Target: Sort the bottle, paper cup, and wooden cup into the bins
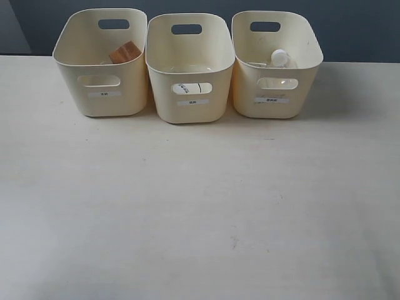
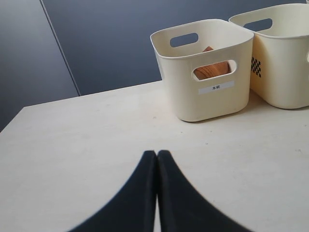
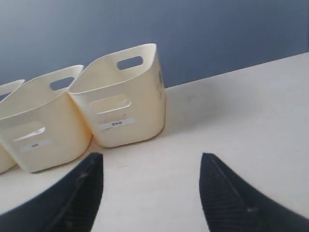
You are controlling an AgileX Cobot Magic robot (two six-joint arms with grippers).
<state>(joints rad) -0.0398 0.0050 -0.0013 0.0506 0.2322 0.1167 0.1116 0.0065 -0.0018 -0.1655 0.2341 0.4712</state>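
Note:
Three cream bins stand in a row at the back of the table. The left bin (image 1: 103, 62) holds the brown wooden cup (image 1: 124, 52), also seen through the handle slot in the left wrist view (image 2: 212, 70). Through the middle bin's (image 1: 190, 69) front slot the white paper cup (image 1: 192, 87) shows. The right bin (image 1: 275, 62) holds the clear bottle, its white cap (image 1: 279, 57) showing. My left gripper (image 2: 157, 153) is shut with nothing in it, over bare table. My right gripper (image 3: 152, 162) is open and holds nothing, short of the right bin (image 3: 120, 96). Neither gripper appears in the exterior view.
A pale table (image 1: 200, 206) stretches from the bins to the near edge. A dark blue wall (image 1: 350, 25) rises behind the bins. The bins stand close together, nearly touching.

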